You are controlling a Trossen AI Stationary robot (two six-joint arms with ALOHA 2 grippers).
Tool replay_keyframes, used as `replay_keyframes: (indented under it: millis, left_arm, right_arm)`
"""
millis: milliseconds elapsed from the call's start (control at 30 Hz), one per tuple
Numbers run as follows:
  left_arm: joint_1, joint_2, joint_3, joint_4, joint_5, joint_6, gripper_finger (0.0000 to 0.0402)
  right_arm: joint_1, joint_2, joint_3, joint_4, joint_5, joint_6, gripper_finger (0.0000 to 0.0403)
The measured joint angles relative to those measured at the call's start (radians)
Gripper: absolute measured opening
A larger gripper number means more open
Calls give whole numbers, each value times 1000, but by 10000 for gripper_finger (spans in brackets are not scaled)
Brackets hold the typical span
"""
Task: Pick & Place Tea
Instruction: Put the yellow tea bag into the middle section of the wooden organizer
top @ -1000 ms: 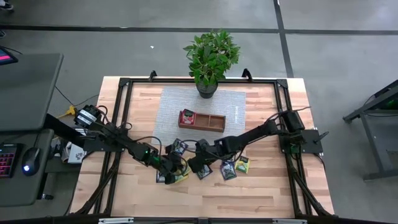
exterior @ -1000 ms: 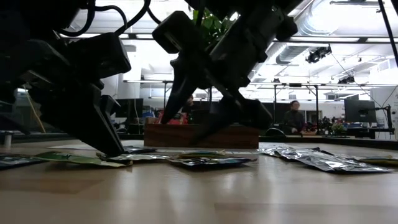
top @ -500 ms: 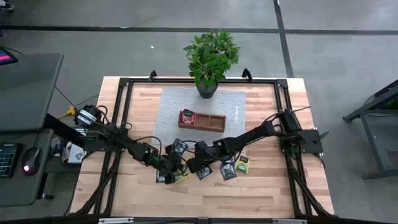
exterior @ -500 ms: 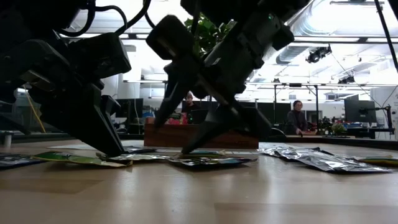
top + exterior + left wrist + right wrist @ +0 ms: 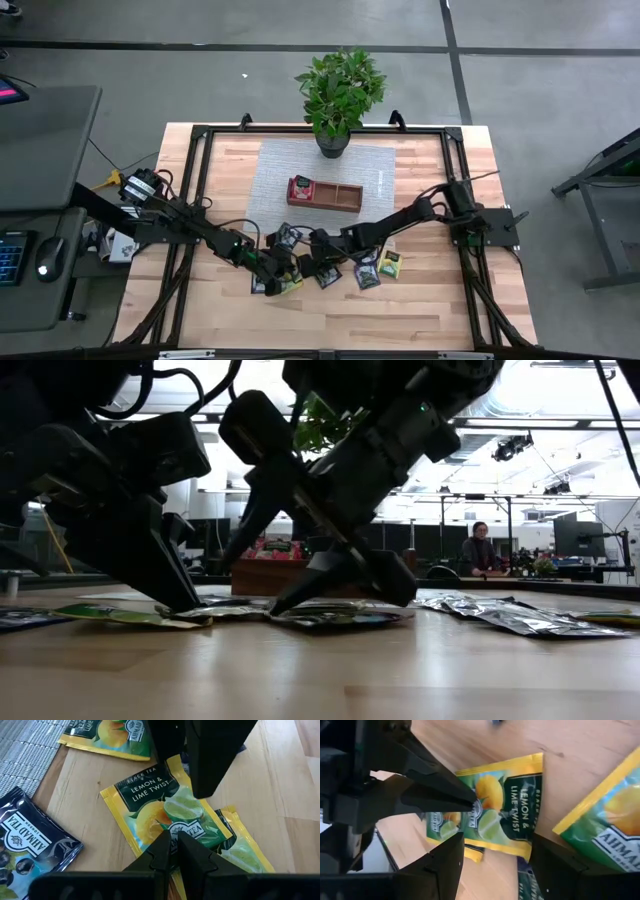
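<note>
Several tea sachets lie flat on the wooden table near its middle. A yellow-green "Lemon & Lime Twist" sachet [image 5: 145, 795] [image 5: 512, 815] lies partly over a second one like it [image 5: 245, 852]. My left gripper [image 5: 287, 272] [image 5: 173, 836] is shut, with its tips down on that sachet. My right gripper [image 5: 307, 266] [image 5: 498, 842] is open and low over the same sachet, with a finger on either side of one end. The brown tray [image 5: 345, 197] holds a red sachet [image 5: 300, 188] in its left compartment. My left gripper presses its shut fingertips [image 5: 470, 805] on the printed label at the sachet's middle [image 5: 190, 827], slanting down from the table's left. The sachet lies flat. My right gripper's fingers [image 5: 447, 862] straddle the sachet's end [image 5: 495, 851]; whether they touch it I cannot tell.
More sachets lie around: a dark one [image 5: 30, 845], another yellow-green one [image 5: 110, 735], and a few to the right [image 5: 368, 272] [image 5: 390, 263]. A potted plant [image 5: 338, 95] stands at the far edge behind the grey mat [image 5: 375, 165]. People sit in the room beyond.
My right gripper has moved toward the table's left and down, close to my left gripper, until its fingertips reached table level around the yellow-green sachet. My left gripper has stayed put on the sachet.
</note>
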Motion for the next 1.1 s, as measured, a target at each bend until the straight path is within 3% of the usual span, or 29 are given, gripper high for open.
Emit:
replay_keyframes:
  millis: [167,300,667,1100]
  left_arm:
    - [0,0,0,3,0,12,31]
    - [0,0,0,4,0,16,31]
    - [0,0,-1,5,4,32,31]
    - [3,-56,-2,-7,82,89,31]
  right_arm:
    - [0,8,0,19,5,-8,207]
    - [1,8,0,5,14,-19,180]
    - [1,12,-3,-15,40,-75,14]
    - [0,12,-2,-20,35,-158,1]
